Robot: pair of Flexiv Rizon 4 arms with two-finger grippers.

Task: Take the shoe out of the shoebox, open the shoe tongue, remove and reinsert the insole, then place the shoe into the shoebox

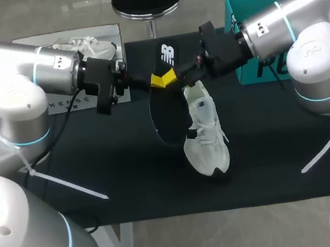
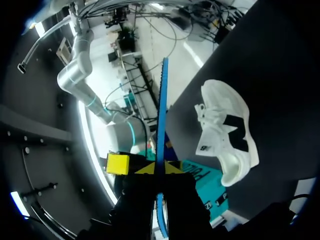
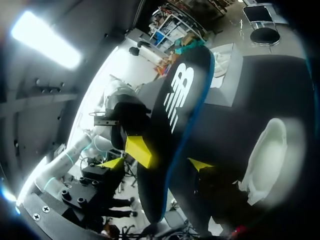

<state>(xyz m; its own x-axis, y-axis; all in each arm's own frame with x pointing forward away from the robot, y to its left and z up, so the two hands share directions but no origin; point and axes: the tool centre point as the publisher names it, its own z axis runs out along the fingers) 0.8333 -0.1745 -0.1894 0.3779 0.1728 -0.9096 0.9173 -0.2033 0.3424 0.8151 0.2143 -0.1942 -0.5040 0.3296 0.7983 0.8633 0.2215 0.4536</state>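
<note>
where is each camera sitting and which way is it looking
head view: fixed above and behind, looking down on the table; left arm and right arm enter from the sides, meeting at the insole.
left wrist view: on the left wrist, looking along the left hand, shut on the insole edge-on; shoe lies beyond.
right wrist view: on the right wrist, facing the insole's printed face; right hand shows at it.
shared: all three see insole and shoe.

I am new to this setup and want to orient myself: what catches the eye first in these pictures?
First the black insole, held up in mid-air where both arms meet: the left gripper is shut on its edge, and the right gripper is close against it. Just beneath, a white sneaker lies on the black table.
</note>
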